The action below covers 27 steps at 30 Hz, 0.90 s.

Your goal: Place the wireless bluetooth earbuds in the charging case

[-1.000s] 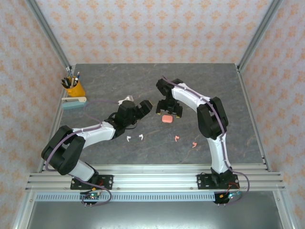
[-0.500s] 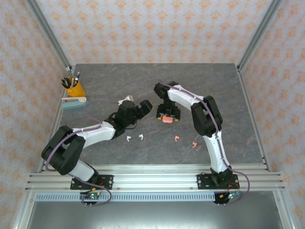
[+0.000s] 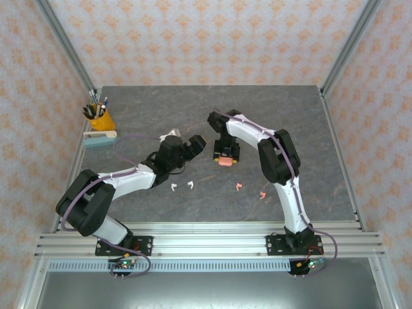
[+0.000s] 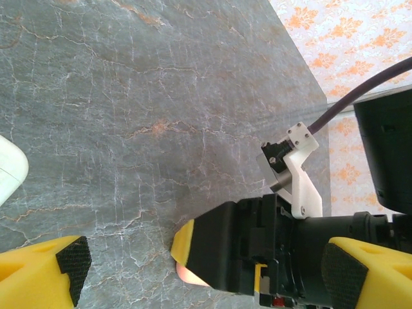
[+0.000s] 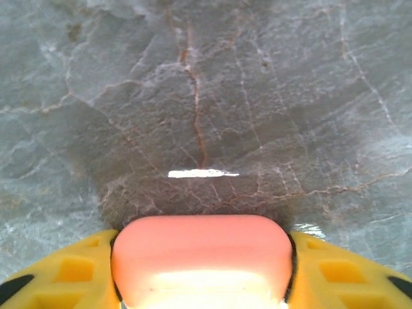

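The salmon-pink charging case (image 3: 224, 161) lies closed on the grey table, and my right gripper (image 3: 225, 156) stands straight over it. In the right wrist view both yellow fingers (image 5: 64, 273) press against the sides of the pink case (image 5: 203, 257), so the gripper is shut on it. My left gripper (image 3: 196, 143) hangs open just left of it, with nothing between its pads (image 4: 67, 264); the pink case (image 4: 190, 275) peeks out under the right gripper. Two white earbuds (image 3: 174, 187) and two pink earbuds (image 3: 239, 187) lie loose nearer the front. A white case (image 4: 9, 170) sits beside my left wrist.
A yellow cup of pens (image 3: 100, 120) and a teal-and-white block (image 3: 100, 139) stand at the table's far left edge. Metal frame posts and patterned walls close in the table on three sides.
My right gripper has come down and slightly left over the pink case, and its jaws have closed in against the case's sides. The left arm has stayed still.
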Each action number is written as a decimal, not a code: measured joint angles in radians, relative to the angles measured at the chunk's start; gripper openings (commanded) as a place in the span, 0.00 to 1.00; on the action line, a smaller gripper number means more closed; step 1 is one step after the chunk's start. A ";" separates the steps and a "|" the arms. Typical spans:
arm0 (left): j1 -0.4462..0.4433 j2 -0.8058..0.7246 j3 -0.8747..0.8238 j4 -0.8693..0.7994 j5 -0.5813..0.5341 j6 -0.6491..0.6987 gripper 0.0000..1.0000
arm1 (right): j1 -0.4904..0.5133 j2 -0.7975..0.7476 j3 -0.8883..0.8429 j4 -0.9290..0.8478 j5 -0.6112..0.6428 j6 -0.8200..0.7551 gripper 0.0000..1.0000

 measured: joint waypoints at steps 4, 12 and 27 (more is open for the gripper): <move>0.000 0.000 0.000 0.000 0.000 0.000 0.95 | 0.000 -0.014 -0.014 0.008 -0.004 0.006 0.34; 0.000 0.000 0.000 0.000 0.000 0.000 0.95 | 0.000 -0.038 -0.025 0.014 -0.012 0.020 0.36; 0.000 0.000 0.000 0.000 0.000 0.000 0.95 | 0.000 -0.063 -0.036 0.023 -0.019 0.028 0.42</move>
